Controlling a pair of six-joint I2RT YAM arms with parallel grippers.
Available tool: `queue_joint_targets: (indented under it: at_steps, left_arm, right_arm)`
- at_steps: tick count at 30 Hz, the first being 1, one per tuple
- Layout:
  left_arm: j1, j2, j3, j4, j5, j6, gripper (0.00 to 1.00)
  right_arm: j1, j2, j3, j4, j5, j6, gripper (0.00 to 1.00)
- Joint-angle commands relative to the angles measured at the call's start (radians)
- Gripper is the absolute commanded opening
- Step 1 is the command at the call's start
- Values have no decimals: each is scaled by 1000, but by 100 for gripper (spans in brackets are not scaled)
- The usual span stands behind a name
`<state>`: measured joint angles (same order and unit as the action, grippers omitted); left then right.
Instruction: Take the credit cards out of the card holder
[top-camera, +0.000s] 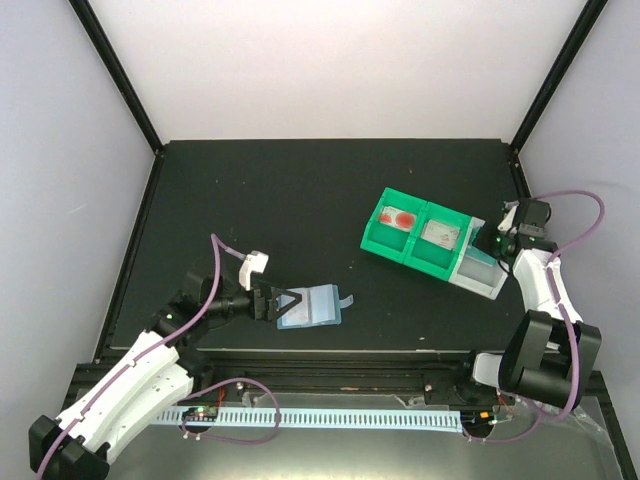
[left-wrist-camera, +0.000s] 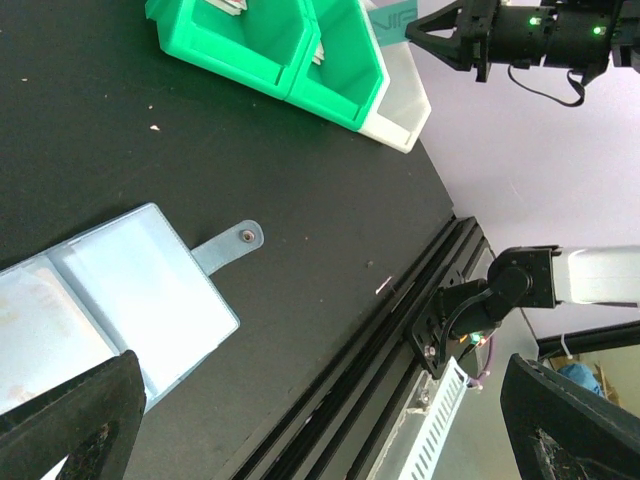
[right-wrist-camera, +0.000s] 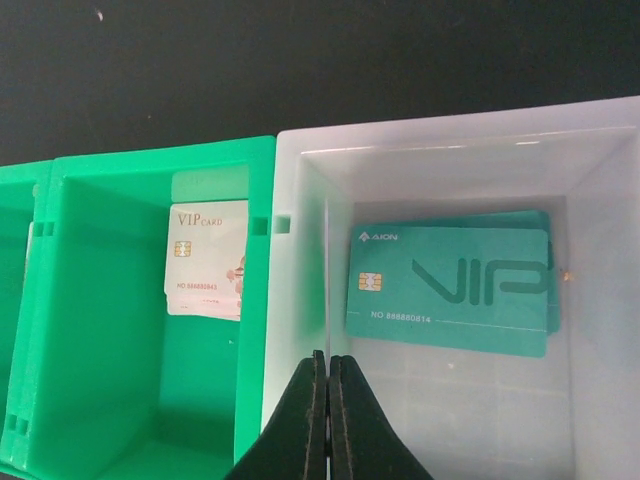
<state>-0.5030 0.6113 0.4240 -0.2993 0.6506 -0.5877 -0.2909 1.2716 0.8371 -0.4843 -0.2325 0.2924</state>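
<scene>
Card holder (top-camera: 312, 306) lies open and flat just ahead of my left gripper (top-camera: 278, 303), jaws spread wide; light, floppy plastic by my guess, so I'd pin a panel edge or it slides. Teal card (right-wrist-camera: 448, 290), thin, stiff and slick, sits in the clear bin (right-wrist-camera: 450, 150) just past my right gripper (right-wrist-camera: 328, 400), clamped on another. Holder pockets look pale; whether a card is inside, I can't tell.

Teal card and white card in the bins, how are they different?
The teal card is green-blue; the white card is pale. The teal card lies in the clear bin, the white card in the green bin beside it. The teal card's VIP letters are big, the white card's small. Both have a gold chip.
</scene>
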Motion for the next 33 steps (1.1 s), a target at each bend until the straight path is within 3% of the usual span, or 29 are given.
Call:
queue_joint_targets:
  at_steps: [1, 21, 33]
  left_arm:
    - [6, 7, 24, -2, -14, -10, 99]
    - [6, 21, 28, 3, -17, -9, 99]
    - [6, 20, 29, -2, -19, -9, 99]
  right_arm:
    - [-8, 35, -17, 62, -53, -17, 2]
    - [-33, 155, -10, 118, -83, -11, 8]
    - [-33, 169, 16, 98, 26, -5, 9]
